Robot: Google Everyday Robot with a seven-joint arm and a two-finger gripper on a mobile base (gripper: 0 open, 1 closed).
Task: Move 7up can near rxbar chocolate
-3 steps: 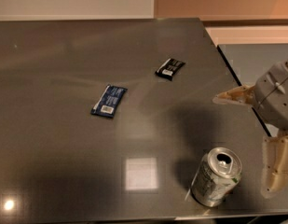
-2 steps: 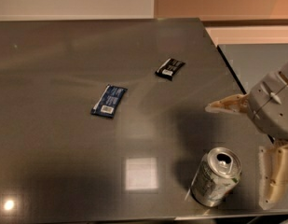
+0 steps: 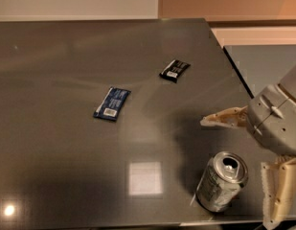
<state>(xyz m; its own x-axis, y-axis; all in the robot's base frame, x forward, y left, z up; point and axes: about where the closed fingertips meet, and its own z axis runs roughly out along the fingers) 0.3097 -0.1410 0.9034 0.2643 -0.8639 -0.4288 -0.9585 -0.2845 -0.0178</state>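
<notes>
The 7up can, silver with a pull-tab top, stands near the table's front right edge. The rxbar chocolate, a short black wrapper with a white label, lies further back, right of the table's centre. My gripper is at the right, open, with one cream finger above and behind the can and the other finger to the can's right. The can stands between the fingers and is not gripped.
A longer dark blue wrapper with a white barcode lies left of the centre. The dark glossy table has its right edge close to my gripper. A second surface stands beyond that edge at the right.
My gripper has moved left, toward the can; the upper finger now reaches over the table behind the can. The can and both wrappers have not moved.
</notes>
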